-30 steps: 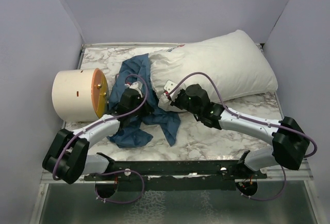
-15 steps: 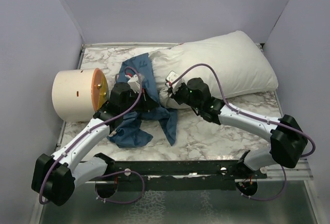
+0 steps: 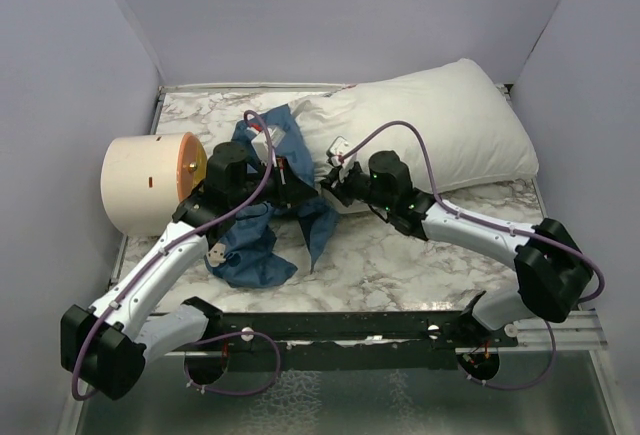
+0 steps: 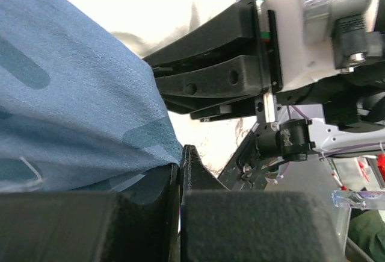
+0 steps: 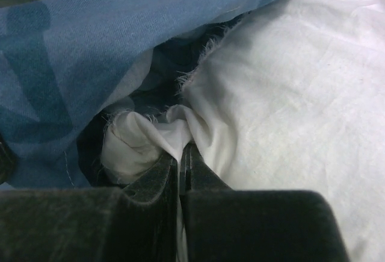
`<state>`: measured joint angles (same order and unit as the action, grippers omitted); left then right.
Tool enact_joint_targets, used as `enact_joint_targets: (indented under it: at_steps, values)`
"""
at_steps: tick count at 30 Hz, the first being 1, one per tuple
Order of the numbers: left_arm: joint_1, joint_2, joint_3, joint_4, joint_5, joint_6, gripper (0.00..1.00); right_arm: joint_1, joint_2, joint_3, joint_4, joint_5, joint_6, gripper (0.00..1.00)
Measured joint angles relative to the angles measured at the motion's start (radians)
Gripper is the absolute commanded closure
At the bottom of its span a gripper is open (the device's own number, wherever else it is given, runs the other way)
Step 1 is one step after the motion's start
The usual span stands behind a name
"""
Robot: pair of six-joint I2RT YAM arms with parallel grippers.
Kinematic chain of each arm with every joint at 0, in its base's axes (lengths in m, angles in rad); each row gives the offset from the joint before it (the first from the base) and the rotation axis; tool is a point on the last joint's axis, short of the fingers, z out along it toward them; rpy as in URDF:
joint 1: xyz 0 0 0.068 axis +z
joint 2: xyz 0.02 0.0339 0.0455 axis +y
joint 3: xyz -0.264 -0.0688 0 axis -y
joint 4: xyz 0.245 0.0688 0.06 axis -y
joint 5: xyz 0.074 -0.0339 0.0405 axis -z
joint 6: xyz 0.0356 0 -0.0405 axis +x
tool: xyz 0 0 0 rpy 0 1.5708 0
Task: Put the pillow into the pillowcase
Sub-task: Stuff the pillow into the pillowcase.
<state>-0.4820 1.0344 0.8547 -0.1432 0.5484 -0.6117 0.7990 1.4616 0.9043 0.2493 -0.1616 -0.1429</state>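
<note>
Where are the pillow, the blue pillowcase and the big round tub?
pillow [image 3: 450, 125], top view, plump middle.
pillowcase [image 3: 250, 258], top view, crumpled near end.
round tub [image 3: 140, 183], top view, cream side.

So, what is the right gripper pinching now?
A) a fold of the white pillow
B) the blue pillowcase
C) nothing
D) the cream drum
A: in the right wrist view the right gripper is shut on a white fold of the pillow, with the pillowcase lying just beside it.
</note>
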Motion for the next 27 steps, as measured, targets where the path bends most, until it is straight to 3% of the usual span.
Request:
enact_joint_targets:
  at_steps: [10,14,20,24,27]
  values:
    - [0.0,0.027,0.006,0.023,0.097,-0.036,1.0,-0.066,0.054,-0.026,0.137,-0.163,0.184,0.97]
    - [0.0,0.066,-0.007,0.056,0.1,-0.05,0.9,-0.09,0.11,-0.027,0.273,-0.293,0.314,0.93]
    - [0.001,0.091,-0.04,0.086,0.102,-0.07,0.62,-0.092,0.149,-0.048,0.349,-0.42,0.39,0.65]
    - [0.013,0.053,-0.044,0.035,0.093,-0.036,0.5,-0.092,0.06,-0.089,0.275,-0.422,0.336,0.44]
    - [0.02,0.014,-0.046,-0.046,0.069,0.006,0.45,-0.093,-0.038,-0.105,0.189,-0.399,0.266,0.35]
